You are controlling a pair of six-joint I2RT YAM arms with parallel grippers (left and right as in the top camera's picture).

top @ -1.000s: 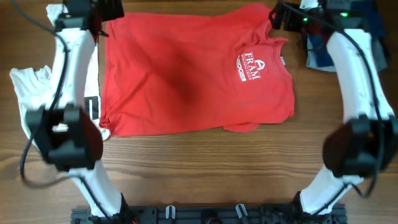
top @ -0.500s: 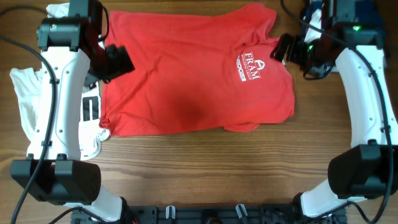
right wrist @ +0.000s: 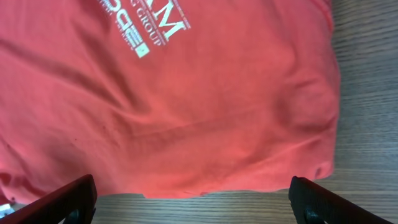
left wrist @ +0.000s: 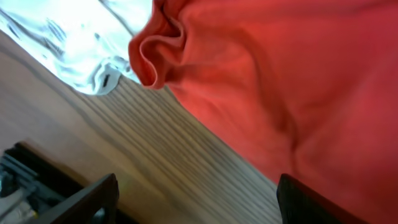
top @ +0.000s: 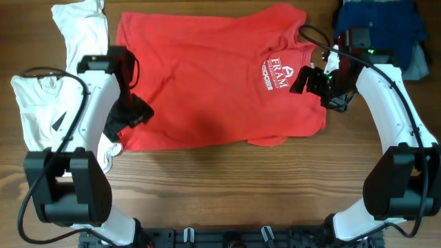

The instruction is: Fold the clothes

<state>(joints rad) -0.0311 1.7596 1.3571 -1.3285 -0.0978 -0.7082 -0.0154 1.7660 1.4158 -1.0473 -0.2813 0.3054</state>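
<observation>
Reads "FRAM" overhead on red T-shirt (top: 207, 83); "GROUP" legible only from right wrist. Left end effector (left wrist: 199, 205) and right end effector (right wrist: 193, 199) spread wide above desk (top: 227, 186).

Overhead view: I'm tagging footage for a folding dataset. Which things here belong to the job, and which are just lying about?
Job: red T-shirt, white T-shirt, dark-blue T-shirt, pale-blue cloth beside it.
Not part of it: wooden table, black rail at its front edge.

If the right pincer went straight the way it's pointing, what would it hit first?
Probably the red T-shirt, near its hem: the open right pincer points down at it. The table starts just past that hem, so it's close.
</observation>
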